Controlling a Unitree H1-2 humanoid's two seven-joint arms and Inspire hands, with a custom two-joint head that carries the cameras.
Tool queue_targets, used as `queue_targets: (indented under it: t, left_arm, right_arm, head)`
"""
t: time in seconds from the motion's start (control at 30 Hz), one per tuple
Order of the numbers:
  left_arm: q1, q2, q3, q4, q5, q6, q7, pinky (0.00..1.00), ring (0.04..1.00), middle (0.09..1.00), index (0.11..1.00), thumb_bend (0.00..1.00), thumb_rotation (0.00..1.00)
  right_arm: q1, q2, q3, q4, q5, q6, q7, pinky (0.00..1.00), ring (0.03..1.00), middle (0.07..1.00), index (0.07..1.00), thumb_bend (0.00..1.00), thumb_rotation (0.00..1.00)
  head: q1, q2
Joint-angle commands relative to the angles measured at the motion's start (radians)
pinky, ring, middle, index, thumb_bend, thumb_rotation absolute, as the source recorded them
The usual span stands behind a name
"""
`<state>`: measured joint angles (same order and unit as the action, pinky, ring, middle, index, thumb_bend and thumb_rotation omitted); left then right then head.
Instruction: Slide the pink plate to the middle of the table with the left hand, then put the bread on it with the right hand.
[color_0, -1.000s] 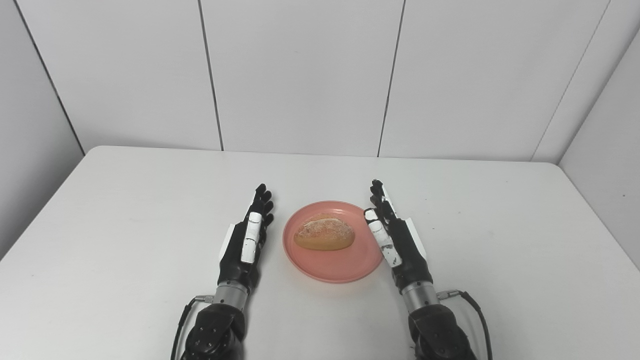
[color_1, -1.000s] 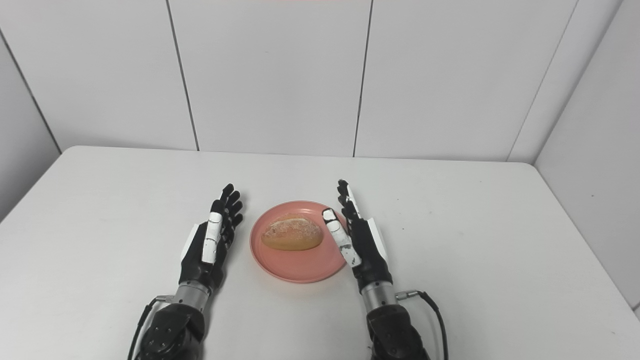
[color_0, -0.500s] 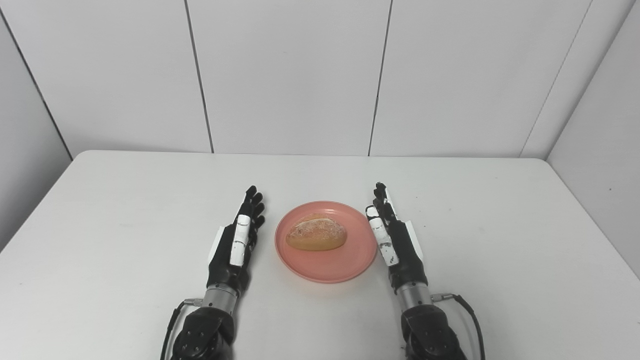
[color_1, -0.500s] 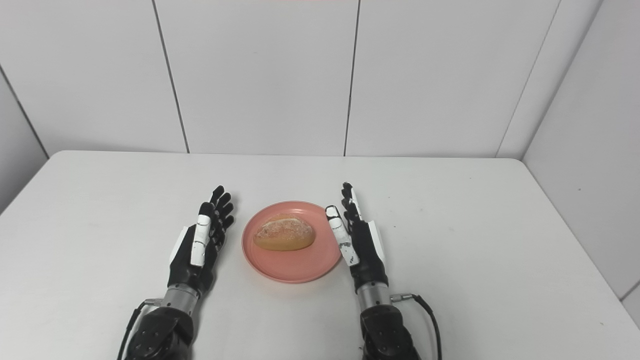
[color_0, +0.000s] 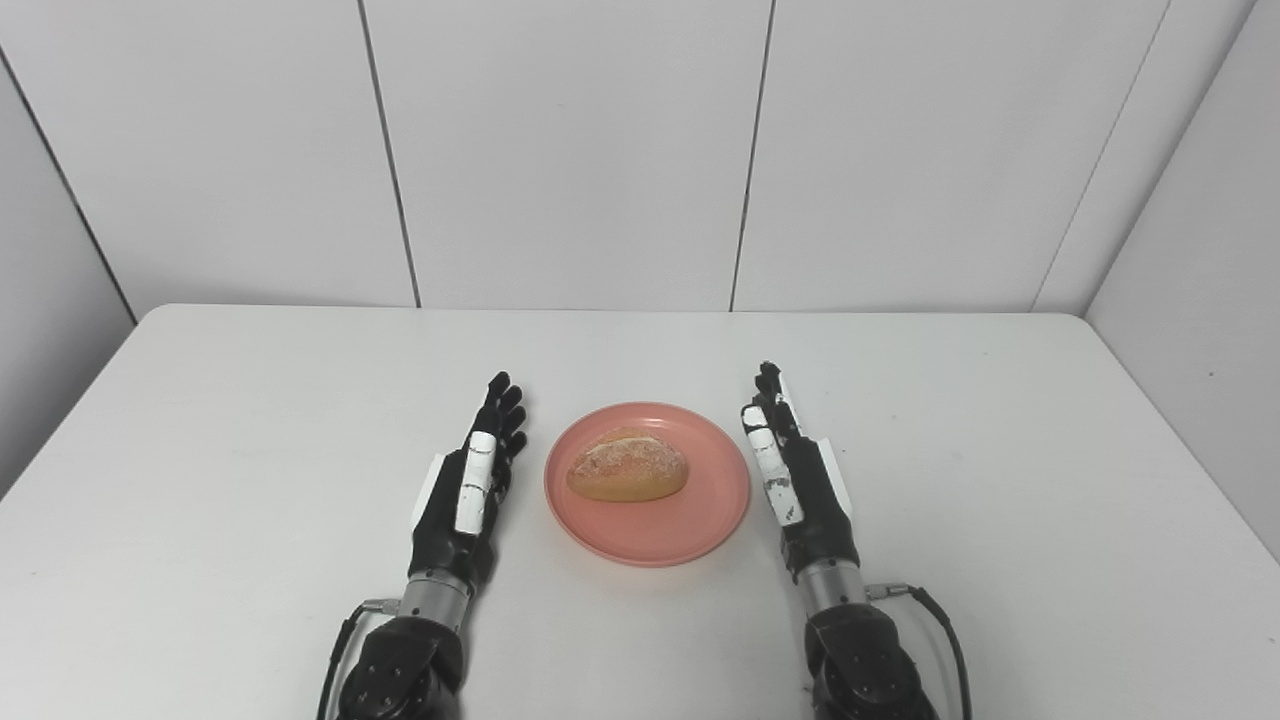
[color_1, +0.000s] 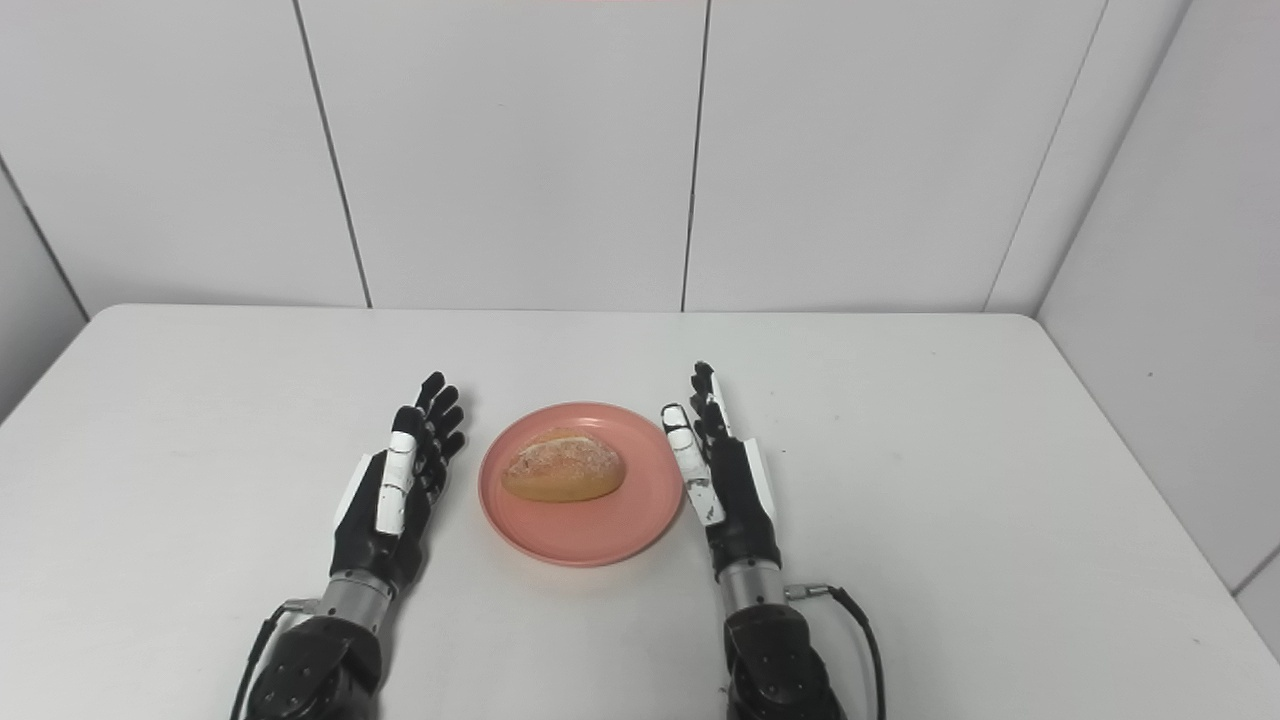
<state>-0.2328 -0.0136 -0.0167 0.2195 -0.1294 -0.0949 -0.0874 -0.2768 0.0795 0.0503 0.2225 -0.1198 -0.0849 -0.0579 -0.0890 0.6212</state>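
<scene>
A pink plate (color_0: 700, 525) lies in the middle of the white table (color_0: 200, 420). A golden bread roll (color_0: 627, 473) rests on the plate, a little left of its centre. My left hand (color_0: 468, 490) lies just left of the plate, fingers straight and apart, holding nothing. To the plate's right stands my right hand (color_0: 795, 475), edge-on with straight fingers, close to the rim and empty. The right eye view shows the same plate (color_1: 620, 525), bread (color_1: 563, 472), left hand (color_1: 395, 490) and right hand (color_1: 725, 478).
White wall panels (color_0: 580, 150) close off the table at the back and on both sides. The table's far edge (color_0: 600, 310) runs along the wall. A cable (color_0: 940, 620) loops from my right wrist.
The camera has turned, shifting the whole picture leftwards. My right hand has drawn slightly away from the plate's rim to the right. Plate, bread and left hand stay put.
</scene>
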Motion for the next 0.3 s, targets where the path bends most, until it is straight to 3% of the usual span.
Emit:
queue_targets:
  t: [0.0,0.27]
  left_arm:
    - [0.001,0.008,0.0,0.012,0.024,-0.027,0.005,1.0,1.0,1.0,1.0,0.73,1.0]
    - [0.002,-0.009,-0.015,0.005,0.067,-0.032,0.021,1.0,1.0,1.0,1.0,0.7,1.0]
  right_arm:
    - [-0.039,-0.004,-0.01,-0.017,0.022,-0.03,0.001,1.0,1.0,1.0,1.0,0.65,1.0]
    - [-0.037,-0.021,-0.03,-0.002,0.062,-0.054,0.009,1.0,1.0,1.0,1.0,0.62,1.0]
  head:
    - [0.0,-0.001]
    - [0.042,-0.002]
